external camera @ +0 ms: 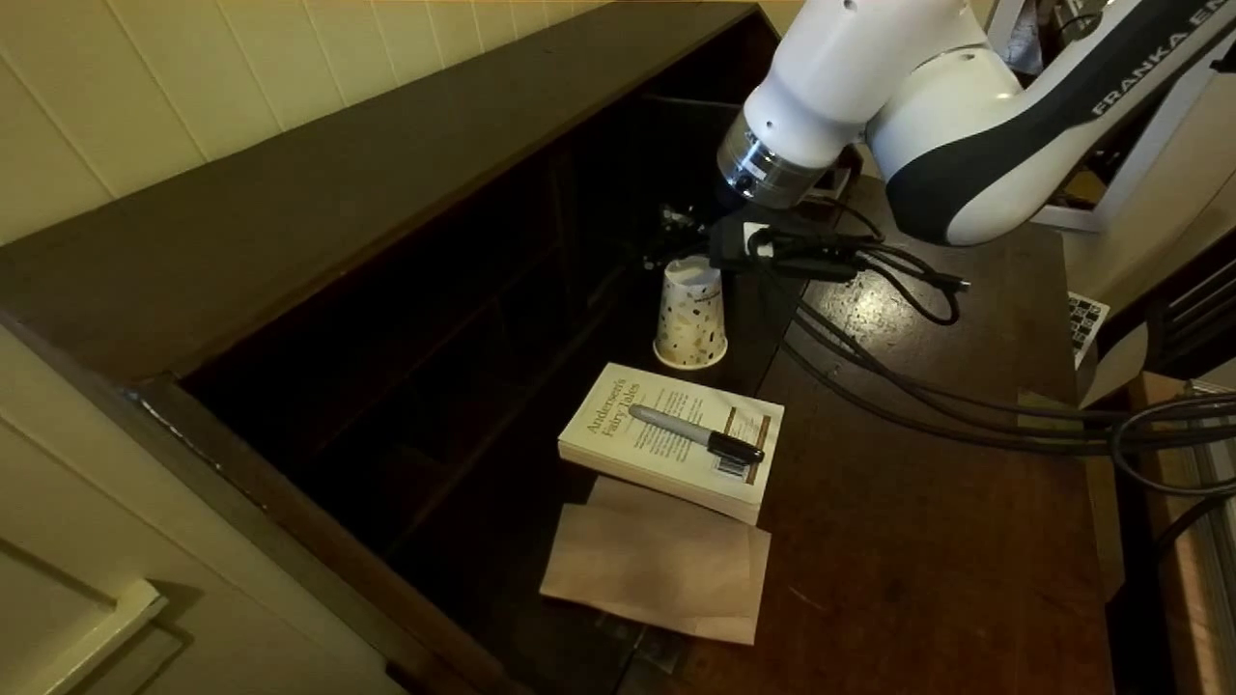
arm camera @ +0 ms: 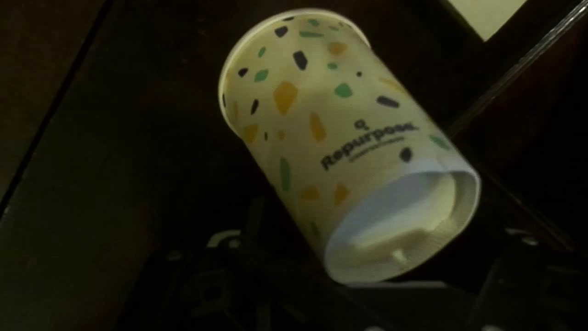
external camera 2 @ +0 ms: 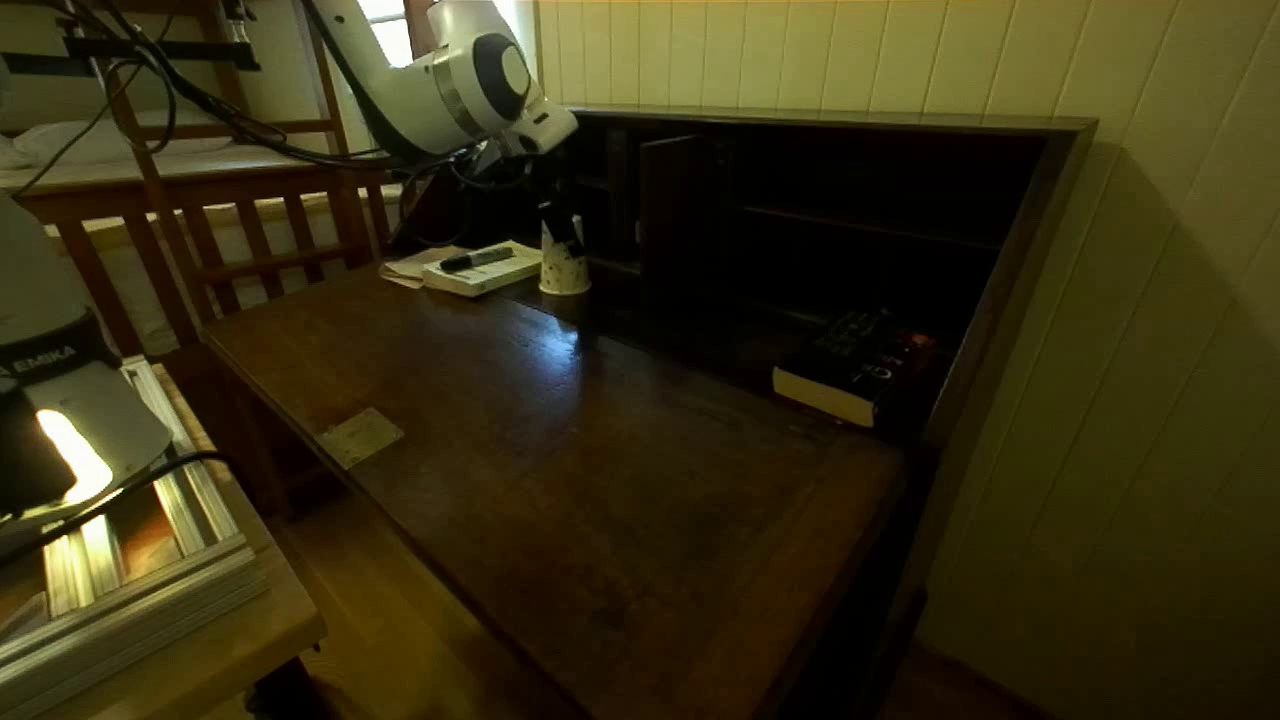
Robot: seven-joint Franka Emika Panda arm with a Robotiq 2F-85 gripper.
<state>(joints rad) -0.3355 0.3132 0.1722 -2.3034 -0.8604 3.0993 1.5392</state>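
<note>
A speckled paper cup (arm camera: 321, 105) stands upside down on the dark desk, its base up; it shows in both exterior views (external camera: 690, 319) (external camera 2: 563, 272). My gripper (arm camera: 379, 225) is at the cup's base end. Its dark jaws are spread wide at the bottom of the wrist view, with a faint finger to the left of the cup and a gap between them. The right finger is lost in shadow. In the exterior views the gripper (external camera: 688, 236) (external camera 2: 563, 228) is at the cup's upper part, and one finger crosses in front of it. Contact with the cup cannot be told.
A pale book (external camera: 618, 454) with a grey marker (external camera: 690, 431) on it lies beside the cup. Brown paper (external camera: 657, 565) lies past it. A dark book (external camera 2: 850, 375) lies by the shelf unit (external camera 2: 850, 122). Cables (external camera: 917, 391) hang from the arm over the desk.
</note>
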